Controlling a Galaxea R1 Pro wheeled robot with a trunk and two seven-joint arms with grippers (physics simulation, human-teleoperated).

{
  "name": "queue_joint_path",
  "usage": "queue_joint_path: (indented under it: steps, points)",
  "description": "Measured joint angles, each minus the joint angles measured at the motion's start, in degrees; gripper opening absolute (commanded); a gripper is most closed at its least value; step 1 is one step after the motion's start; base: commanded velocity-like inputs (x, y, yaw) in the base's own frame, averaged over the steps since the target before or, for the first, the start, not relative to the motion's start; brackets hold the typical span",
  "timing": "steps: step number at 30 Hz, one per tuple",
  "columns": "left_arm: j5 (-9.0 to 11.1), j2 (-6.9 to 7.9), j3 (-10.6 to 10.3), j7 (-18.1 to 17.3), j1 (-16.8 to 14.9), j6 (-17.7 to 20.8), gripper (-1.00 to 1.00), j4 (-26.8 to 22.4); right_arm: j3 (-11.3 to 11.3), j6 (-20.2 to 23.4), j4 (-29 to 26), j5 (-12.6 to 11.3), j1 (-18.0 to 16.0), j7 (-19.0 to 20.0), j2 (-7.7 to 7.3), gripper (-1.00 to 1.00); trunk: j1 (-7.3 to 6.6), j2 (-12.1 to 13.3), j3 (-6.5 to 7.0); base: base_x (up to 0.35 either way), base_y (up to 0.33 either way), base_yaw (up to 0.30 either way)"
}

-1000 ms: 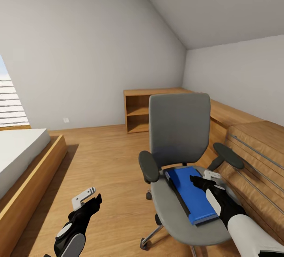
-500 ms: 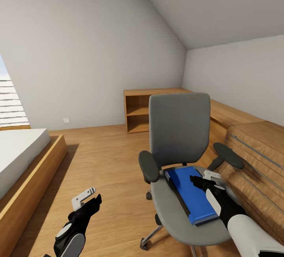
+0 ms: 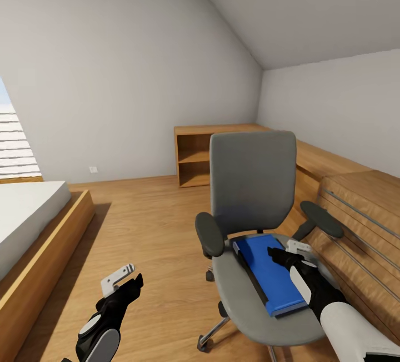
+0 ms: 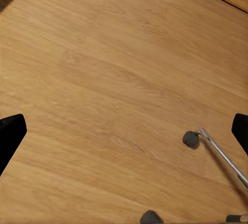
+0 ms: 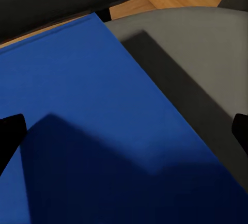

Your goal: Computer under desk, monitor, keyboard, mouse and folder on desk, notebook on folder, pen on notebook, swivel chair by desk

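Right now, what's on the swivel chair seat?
A blue folder lies flat on the swivel chair seat, with the right gripper open just above it. Whatever is under the folder is hidden.

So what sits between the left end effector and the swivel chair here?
Only bare wood floor in the head view. The left end effector hangs open over it, and its wrist view shows the swivel chair castors.
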Motion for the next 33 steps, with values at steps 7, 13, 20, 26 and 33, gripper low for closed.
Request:
queue_joint_path:
  steps: [7, 13, 20, 26, 33]
  points:
    - [-0.01, 0.00, 0.00, 0.00, 0.00, 0.00, 1.00, 0.00, -0.01, -0.04, 0.01, 0.02, 0.00, 0.02, 0.02, 1.00, 0.00, 0.00, 0.00, 0.000, 0.000, 0.000]
    - [-0.01, 0.00, -0.01, 0.00, -0.01, 0.00, 1.00, 0.01, 0.17, -0.02, -0.07, -0.28, 0.01, 0.18, 0.04, 1.00, 0.03, 0.00, 0.00, -0.129, 0.000, 0.000]
    - [0.02, 0.00, -0.01, 0.00, -0.01, 0.00, 1.00, 0.01, 0.13, -0.17, -0.24, -0.19, 0.01, 0.19, 0.04, 1.00, 0.01, 0.01, 0.00, -0.165, 0.000, 0.000]
    - [0.01, 0.00, -0.01, 0.00, -0.01, 0.00, 1.00, 0.01, 0.17, -0.18, -0.22, -0.29, 0.01, 0.24, 0.05, 1.00, 0.00, 0.00, 0.00, -0.025, 0.000, 0.000]
    - [0.02, 0.00, -0.01, 0.00, -0.01, 0.00, 1.00, 0.01, 0.17, -0.18, -0.21, -0.29, 0.01, 0.25, 0.05, 1.00, 0.02, 0.01, 0.00, -0.085, 0.000, 0.000]
